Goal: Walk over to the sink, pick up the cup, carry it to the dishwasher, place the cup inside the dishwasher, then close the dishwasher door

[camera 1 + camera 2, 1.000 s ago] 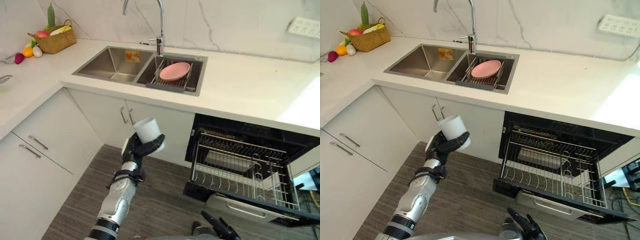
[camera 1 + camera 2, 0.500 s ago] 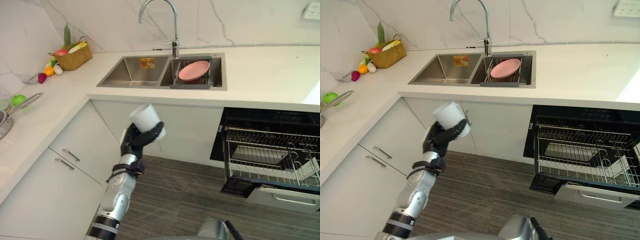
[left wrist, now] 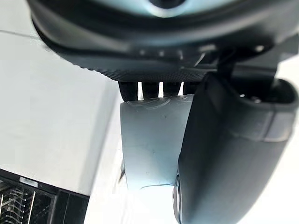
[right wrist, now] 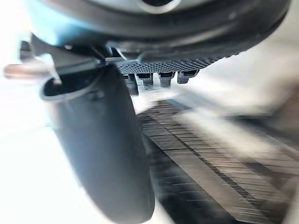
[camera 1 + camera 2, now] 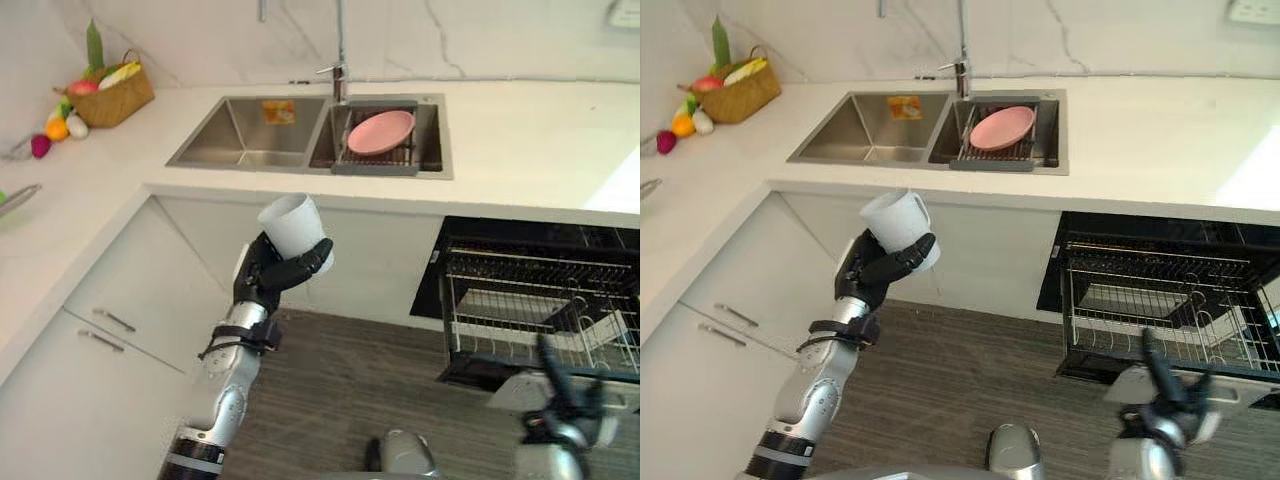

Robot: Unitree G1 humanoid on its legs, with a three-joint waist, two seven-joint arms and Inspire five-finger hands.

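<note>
Cup (image 5: 293, 222) sits in the left hand (image 5: 262, 285), white and tilted a little, with its open mouth turned up and to the far left. The fingers (image 5: 300, 268) are curled round its lower body from the near side, and the left wrist view shows the thumb lying along its wall. The hand holds it raised above the wood-patterned floor (image 5: 340, 400), in front of the white cabinets (image 5: 150, 270) below the sink (image 5: 240, 135).

In the sink's right basin a pink plate (image 5: 380, 131) rests on a drain rack, just near of the faucet (image 5: 340, 60). A wicker basket (image 5: 108, 95) with produce stands on the white countertop (image 5: 520, 140) at the far left.

To the right, under the counter, the dishwasher (image 5: 540, 235) stands open with its wire rack (image 5: 1160, 305) pulled out. The right hand (image 5: 1165, 405) hangs low at the near right, in front of that rack, its fingers loosely extended and holding nothing.
</note>
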